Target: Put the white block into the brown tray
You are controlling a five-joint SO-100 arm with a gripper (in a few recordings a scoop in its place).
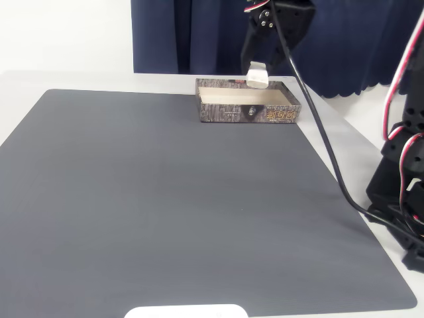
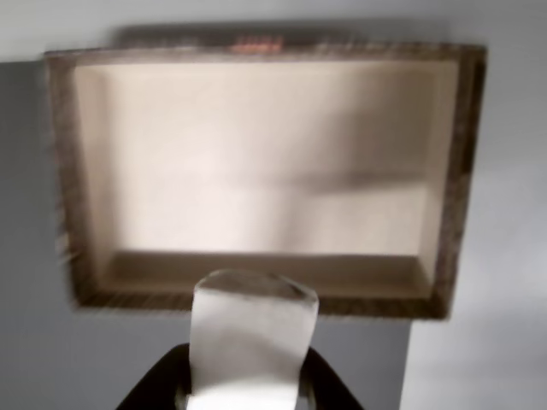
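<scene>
Item: my gripper (image 2: 244, 393), jaws closed on the white block (image 2: 249, 337), which stands on end between them, long axis pointing away from the wrist.

Location: in the fixed view the white block (image 1: 257, 74) appears in line with the far rim of the brown tray (image 1: 246, 113), not touching it.

Governing relation: in the wrist view the brown tray (image 2: 461, 171) lies just ahead of the block, cream floor bare; I judge release needs a short advance over the near wall.

The block (image 1: 257, 74) is off-white. The tray (image 1: 232, 111) has dark brown wood-grain sides with gold lettering and a small dark picture; its inside is cream. The gripper (image 1: 260, 65) is black. The mat (image 1: 165, 212) is dark grey, the table (image 1: 86, 81) pale grey, the curtain (image 1: 185, 33) navy.
</scene>
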